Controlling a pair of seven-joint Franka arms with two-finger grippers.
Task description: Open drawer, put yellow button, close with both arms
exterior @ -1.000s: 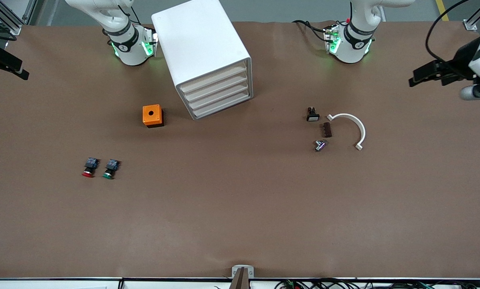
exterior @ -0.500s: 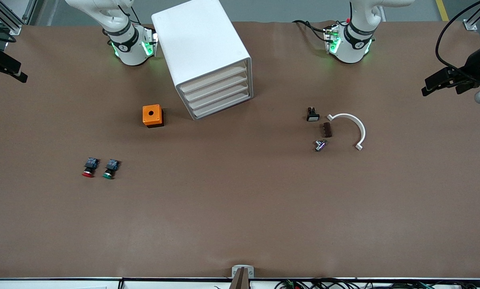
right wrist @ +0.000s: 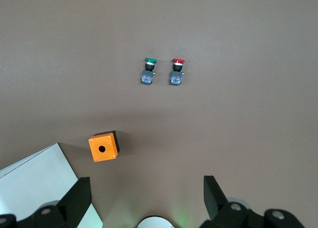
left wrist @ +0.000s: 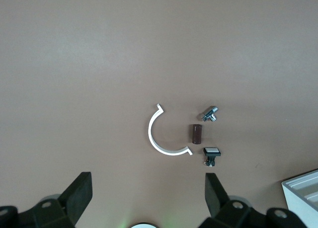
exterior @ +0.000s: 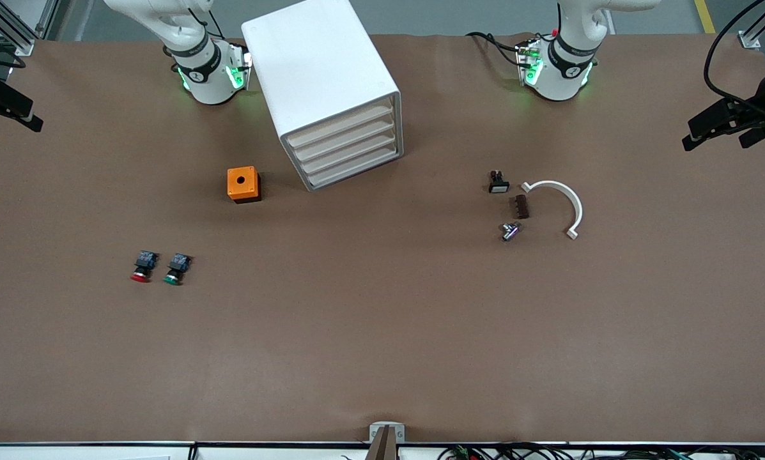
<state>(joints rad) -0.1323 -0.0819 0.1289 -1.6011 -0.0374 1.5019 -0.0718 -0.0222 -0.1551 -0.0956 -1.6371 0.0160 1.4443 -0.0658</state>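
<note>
- A boxy white plastic cabinet (exterior: 321, 86) with rounded edges is seen standing between the two arm bases; its four shallow tray drawers are all pushed in, the top drawer (exterior: 340, 126) among them.
- No yellow-capped button can be seen in any view.
- A red-capped button (exterior: 141, 266) and a green-capped button (exterior: 176, 268), each with a black body and a blue rear block, are laid side by side toward the right arm's end of the worktop, nearer the front camera than the cabinet.
- An orange box (exterior: 243, 184) with a round hole in its top is placed just beside the cabinet.
- Toward the left arm's end, a curved white clip (exterior: 558, 203), a small brown block (exterior: 521, 207), a shiny metal fitting (exterior: 509, 230) and a small black part with a white face (exterior: 498, 184) are grouped closely.
- The worktop (exterior: 382, 332) is covered with a matte brown sheet, faintly creased.
- The left pincer (left wrist: 149, 190) is held released, high over the clip group.
- The right pincer (right wrist: 147, 190) is held released, high over the worktop near the orange box.
</note>
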